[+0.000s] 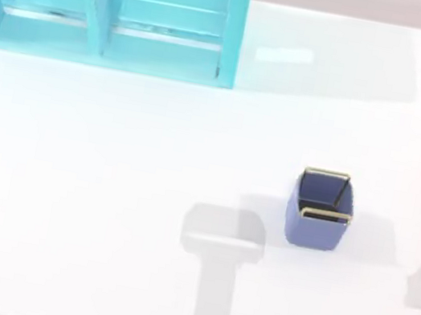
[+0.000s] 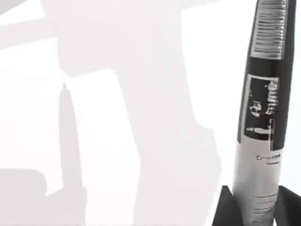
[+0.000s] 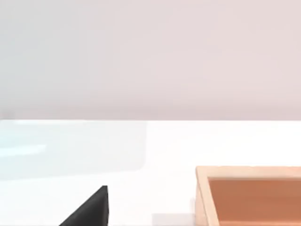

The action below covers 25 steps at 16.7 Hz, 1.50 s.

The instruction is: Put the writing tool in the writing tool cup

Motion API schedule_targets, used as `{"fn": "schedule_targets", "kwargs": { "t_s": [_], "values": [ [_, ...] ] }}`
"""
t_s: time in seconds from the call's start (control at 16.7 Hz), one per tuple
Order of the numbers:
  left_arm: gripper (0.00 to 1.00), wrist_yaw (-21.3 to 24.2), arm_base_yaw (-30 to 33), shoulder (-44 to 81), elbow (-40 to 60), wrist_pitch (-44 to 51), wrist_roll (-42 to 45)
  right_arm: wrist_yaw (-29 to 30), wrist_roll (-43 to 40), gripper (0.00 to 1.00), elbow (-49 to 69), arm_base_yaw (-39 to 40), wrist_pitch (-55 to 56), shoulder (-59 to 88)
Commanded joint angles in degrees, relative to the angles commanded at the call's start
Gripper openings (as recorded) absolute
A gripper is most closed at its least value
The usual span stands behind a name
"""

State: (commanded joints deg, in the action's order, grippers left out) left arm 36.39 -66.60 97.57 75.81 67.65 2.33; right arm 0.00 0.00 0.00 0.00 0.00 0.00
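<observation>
1. Left wrist view: the left gripper (image 2: 256, 207) holds the writing tool (image 2: 263, 136), its dark fingers (image 2: 225, 212) closed on either side of the light barrel's lower end.
2. The tool hangs clear above the white tabletop (image 2: 141, 141); its narrow shadow lies well apart from it, so it is judged to be carried aloft for transfer.
3. Long axis: it runs out from the fingers up the picture, seen side-on, the light barrel seated in the grip and the black printed section beyond. With that thin, tall shadow, the tool is judged roughly upright; which end faces down cannot be told.
4. Top view: the writing tool cup (image 1: 319, 209) stands upright on the tabletop at about 3 o'clock of centre, mouth open upward and ready to receive. A turquoise shelf unit (image 1: 111, 5) sits toward 11 o'clock, well apart.
5. Right wrist view: one dark fingertip of the right gripper (image 3: 89, 209) shows above the tabletop near an orange-brown tray (image 3: 249, 195); its finger state cannot be told, and the arm is judged parked.
</observation>
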Motion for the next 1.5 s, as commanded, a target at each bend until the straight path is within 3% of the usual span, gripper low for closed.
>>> {"fn": "schedule_targets", "kwargs": {
  "t_s": [0.42, 0.72, 1.08, 1.5],
  "values": [
    [0.00, 0.1, -0.4, -0.8, 0.0, 0.5, 0.3, 0.0, 0.0, 1.00, 0.0, 0.0, 0.0, 0.0],
    [0.00, 4.6, -3.4, -5.9, 2.9, -6.4, -10.9, 0.0, 0.0, 1.00, 0.0, 0.0, 0.0, 0.0],
    [0.00, 16.5, -9.7, -18.3, 9.6, -23.9, -42.9, 0.0, 0.0, 1.00, 0.0, 0.0, 0.0, 0.0],
    [0.00, 35.1, -18.8, -36.8, 19.9, -51.0, -94.5, 0.0, 0.0, 1.00, 0.0, 0.0, 0.0, 0.0]
  ]
}}
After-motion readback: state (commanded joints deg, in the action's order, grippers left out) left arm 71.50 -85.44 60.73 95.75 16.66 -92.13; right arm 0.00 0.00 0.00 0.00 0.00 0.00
